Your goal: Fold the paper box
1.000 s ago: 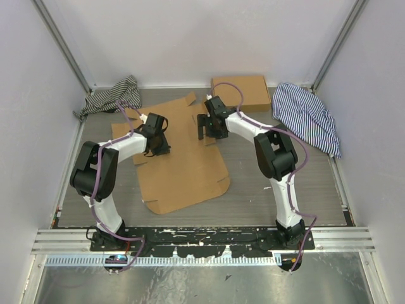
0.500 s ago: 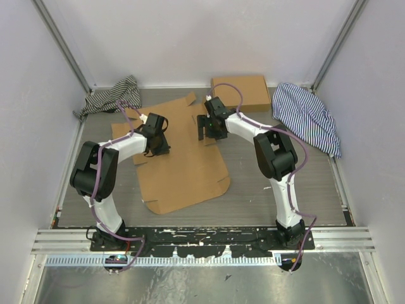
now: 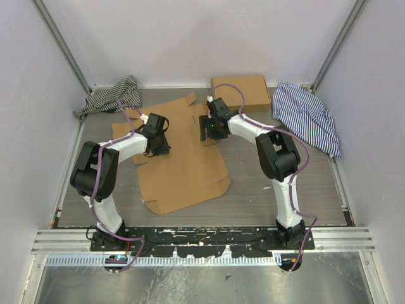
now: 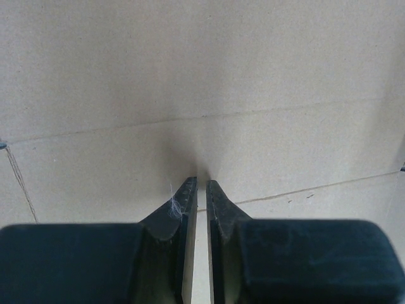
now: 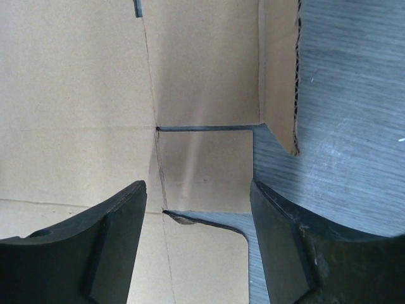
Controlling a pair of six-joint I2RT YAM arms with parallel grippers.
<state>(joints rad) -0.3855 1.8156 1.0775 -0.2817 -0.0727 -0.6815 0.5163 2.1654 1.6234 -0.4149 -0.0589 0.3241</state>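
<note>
Top external view showing the paper box [image 3: 183,158] lying unfolded and flat on the table [image 3: 304,183], just left of and nearer than the finished cardboard box [image 3: 240,92]. Left wrist view showing the left gripper [image 4: 201,185] further left of that finished box, tips pointing down at a scored panel, jaws drawn almost together with only a slit between and nothing in it; touching or hovering, impossible to tell. Right wrist view showing the right gripper [image 5: 197,190] just left of the finished box, jaws spread wide, straddling a small side tab [image 5: 205,168] at the sheet's edge, gripping nothing. Judging by the corrugated edge: probably handling as light and thin, staying stiff across panels, hinging readily at creases, sliding easily, denting under a hard pinch. Taking hold best at a free tab or flap edge while pinning the adjoining panel.
</note>
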